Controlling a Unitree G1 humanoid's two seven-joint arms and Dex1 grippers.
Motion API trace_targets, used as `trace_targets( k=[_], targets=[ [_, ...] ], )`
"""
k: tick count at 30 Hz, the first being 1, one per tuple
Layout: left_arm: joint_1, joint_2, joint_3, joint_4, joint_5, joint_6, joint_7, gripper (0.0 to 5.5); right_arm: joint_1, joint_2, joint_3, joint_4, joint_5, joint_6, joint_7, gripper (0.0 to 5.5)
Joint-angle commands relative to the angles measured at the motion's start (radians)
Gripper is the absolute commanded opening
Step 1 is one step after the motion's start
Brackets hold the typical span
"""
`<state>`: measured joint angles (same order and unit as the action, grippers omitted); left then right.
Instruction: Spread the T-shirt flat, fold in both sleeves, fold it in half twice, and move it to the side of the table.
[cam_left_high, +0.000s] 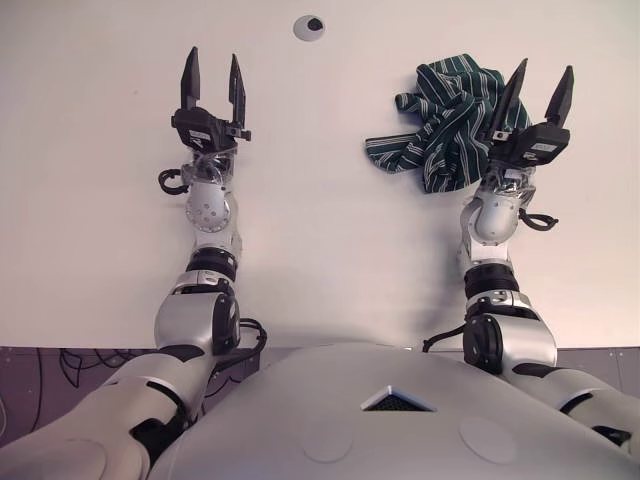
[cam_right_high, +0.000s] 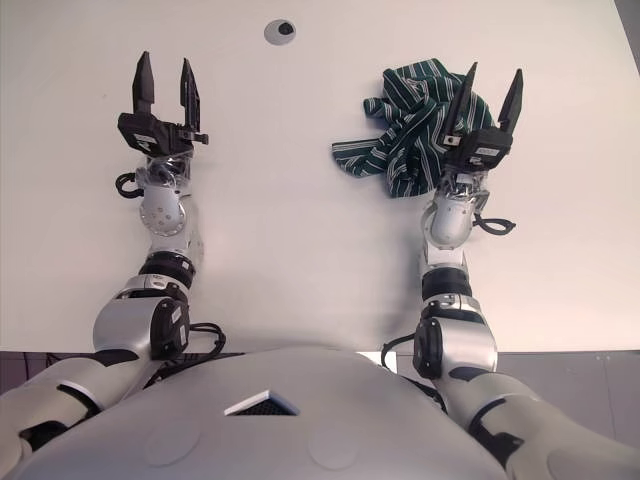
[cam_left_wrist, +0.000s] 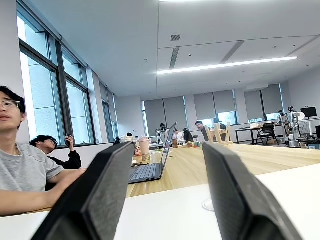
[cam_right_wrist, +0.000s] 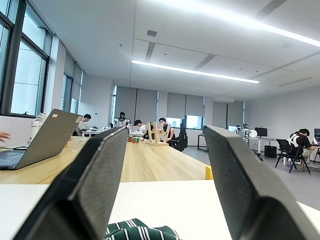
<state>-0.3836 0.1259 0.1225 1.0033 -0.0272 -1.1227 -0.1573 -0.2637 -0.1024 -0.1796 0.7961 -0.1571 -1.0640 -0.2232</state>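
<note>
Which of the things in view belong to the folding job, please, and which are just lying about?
For the job: crumpled striped T-shirt; white table; left gripper, open; right gripper, open.
Lying about: round port in the table; laptop on the wooden desk behind.

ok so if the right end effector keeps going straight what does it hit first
Likely nothing: the right end effector points upward over the table, the striped T-shirt beneath its line. It should clear it.

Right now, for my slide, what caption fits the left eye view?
Crumpled green striped T-shirt on the white table, partly under the open right gripper; open left gripper well apart.
</note>
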Motion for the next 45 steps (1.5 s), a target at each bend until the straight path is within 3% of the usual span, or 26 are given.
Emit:
trace_targets(
  k=[1, 39, 41, 45],
  targets=[
    [0.033, 0.002, -0.002, 0.023, 0.005, -0.010, -0.003, 2.45, 0.028, -0.015, 0.009, 0.036, -0.001, 0.009, 0.003, 2.73],
    [0.031, -0.007, -0.010, 0.024, 0.016, -0.008, -0.003, 2.45, 0.024, -0.031, 0.040, 0.048, 0.021, 0.025, 0.015, 2.73],
    [0.020, -0.014, -0.007, 0.036, 0.012, 0.000, 0.000, 2.45, 0.023, -0.088, 0.063, -0.039, 0.009, 0.174, 0.091, 2.73],
    [0.009, -0.027, -0.013, 0.049, 0.029, 0.005, 0.017, 2.45, 0.011, -0.279, 0.122, -0.254, -0.224, 0.495, 0.179, 2.73]
  ],
)
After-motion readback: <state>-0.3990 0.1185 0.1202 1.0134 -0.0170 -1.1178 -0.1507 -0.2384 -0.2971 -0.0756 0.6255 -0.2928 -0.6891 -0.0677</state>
